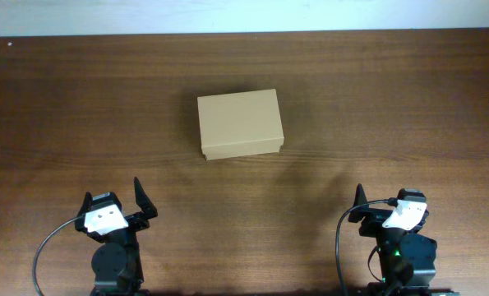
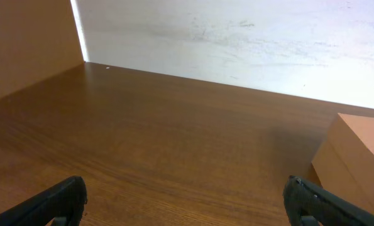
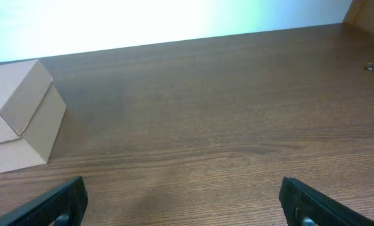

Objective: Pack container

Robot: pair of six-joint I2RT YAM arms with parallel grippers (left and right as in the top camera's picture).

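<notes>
Grippers: left gripper [image 1: 113, 200] and right gripper [image 1: 385, 201] both spread wide, holding nothing, parked at near edge of table [image 1: 392, 107]. Container [image 1: 239, 123]: mid-table toward far side, well apart from both, slightly nearer left. Lid down. Plain tan cardboard on every visible face.

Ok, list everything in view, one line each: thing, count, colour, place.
container: one, tan-brown cardboard, lid shut, mid-table between the arms, toward the far side.
table: one, dark brown wood, under everything.
wall: one, white, beyond the table's far edge.
speck: one, dark, on the table at far right, too small to identify.
left gripper: one, black, near edge, open and empty.
right gripper: one, black, near edge, open and empty.
</notes>
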